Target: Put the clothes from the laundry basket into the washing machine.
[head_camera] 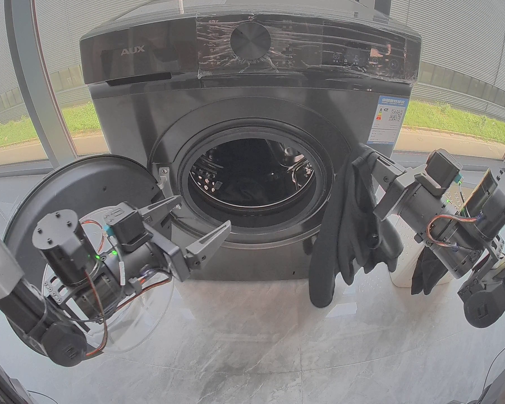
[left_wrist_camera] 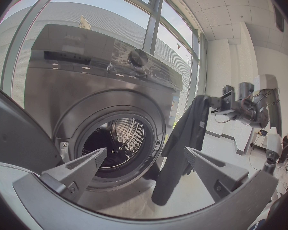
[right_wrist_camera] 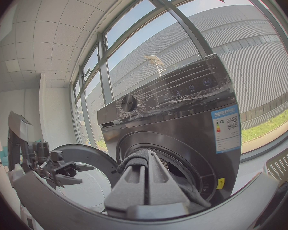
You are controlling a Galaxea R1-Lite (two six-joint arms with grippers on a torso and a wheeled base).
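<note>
A dark grey front-loading washing machine (head_camera: 247, 136) stands ahead with its round door (head_camera: 76, 192) swung open to the left. Its drum opening (head_camera: 252, 172) is dark, with some dark cloth inside. My right gripper (head_camera: 367, 161) is shut on a black garment (head_camera: 342, 237) that hangs down to the right of the opening; the same black garment (left_wrist_camera: 182, 144) dangles in the left wrist view and bunches over the closed fingers (right_wrist_camera: 147, 179) in the right wrist view. My left gripper (head_camera: 199, 223) stands open, holding nothing, just below and left of the drum opening.
A white perforated laundry basket (head_camera: 426, 253) sits on the floor at the right, behind my right arm, with dark cloth hanging beside it. The floor is pale glossy marble (head_camera: 252, 343). Large windows stand behind the machine.
</note>
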